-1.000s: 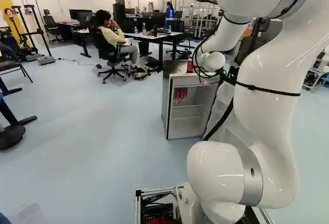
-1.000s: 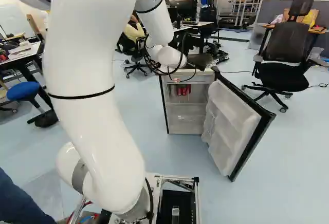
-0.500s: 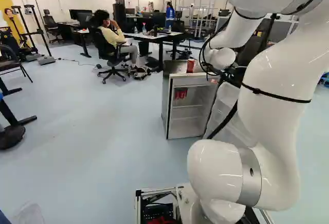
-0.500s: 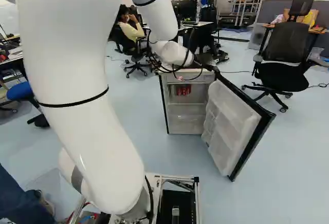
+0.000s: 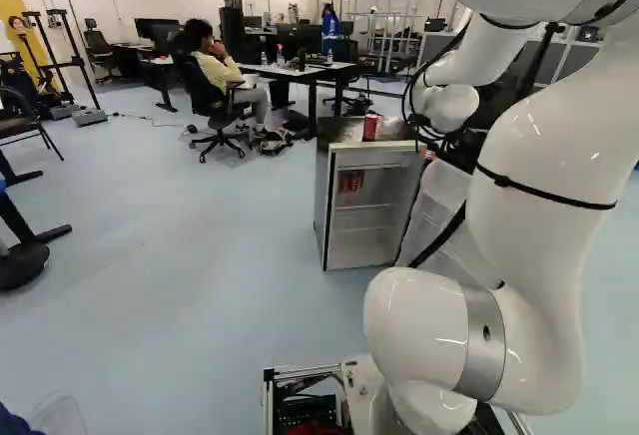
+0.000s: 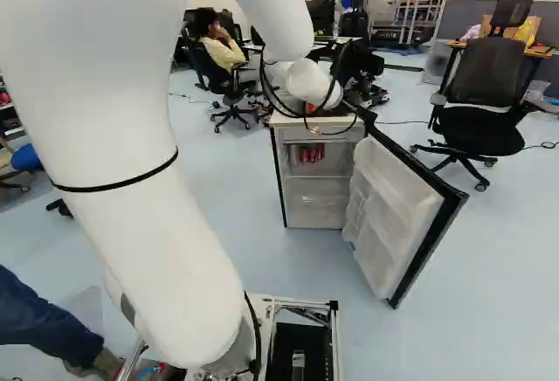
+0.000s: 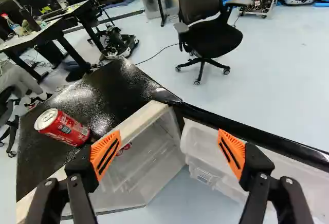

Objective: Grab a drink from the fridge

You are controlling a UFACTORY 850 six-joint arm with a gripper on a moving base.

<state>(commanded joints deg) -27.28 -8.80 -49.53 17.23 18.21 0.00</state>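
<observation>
Fridge (image 5: 321, 196) door (image 6: 393, 215) stands open, and your step looks like moving out toward it. Your gripper (image 7: 168, 147) has its jaws spread, nothing between them, facing the corner where door meets body. The red cans (image 6: 312, 153) sit high inside; another can (image 7: 64, 127) stands upright on top, beside one finger. For a drink from inside, you'll likely need to lower and swing toward the upper shelf, minding the door and top edge. The cans are smooth metal cylinders, likely slippery; your ribbed orange pads (image 7: 105, 154) should help. The fridge top is glossy black with a pale front edge, the door lining moulded whitish plastic.
</observation>
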